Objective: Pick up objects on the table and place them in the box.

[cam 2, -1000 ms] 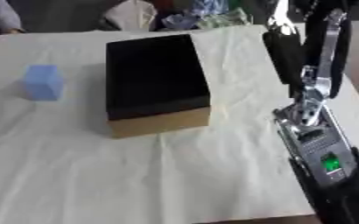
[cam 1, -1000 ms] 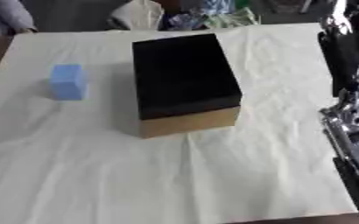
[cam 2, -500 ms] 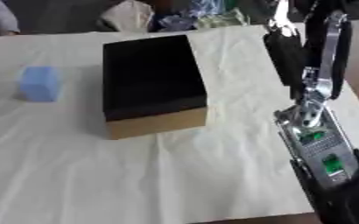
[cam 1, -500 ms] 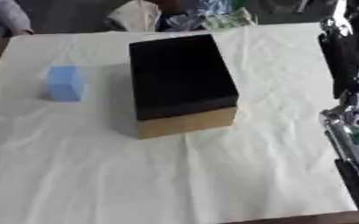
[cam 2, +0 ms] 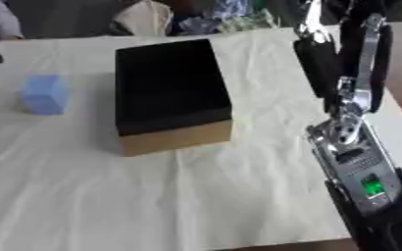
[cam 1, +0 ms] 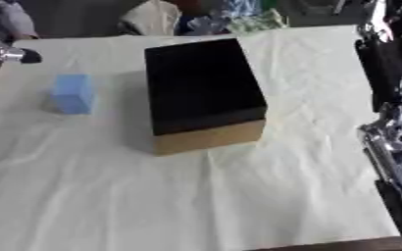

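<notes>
- We see a table covered with a wrinkly cream cloth [cam 1: 238, 196] that fills most of the picture.
- A box [cam 1: 203, 93] sits near the middle of the cloth. It is black on top, and its near side is tan cardboard.
- A small light blue block [cam 1: 73, 93] stands on the cloth to the left of the box, near it but not touching it. It is outside the box.
- Our right arm [cam 2: 359, 162] runs up the right side of the picture. It is black and silver, with a little green light low down.
- Our right hand [cam 2: 320, 59] is in the upper right of the picture, up over the cloth's right side. It holds nothing. We cannot tell if its fingers are bent or straight.
- At the upper left edge we see a small dark and silver thing [cam 1: 12, 54]. It is the tip of our left hand.
- Behind the table's far edge lies a heap of cloth and bags [cam 1: 166, 17].
</notes>
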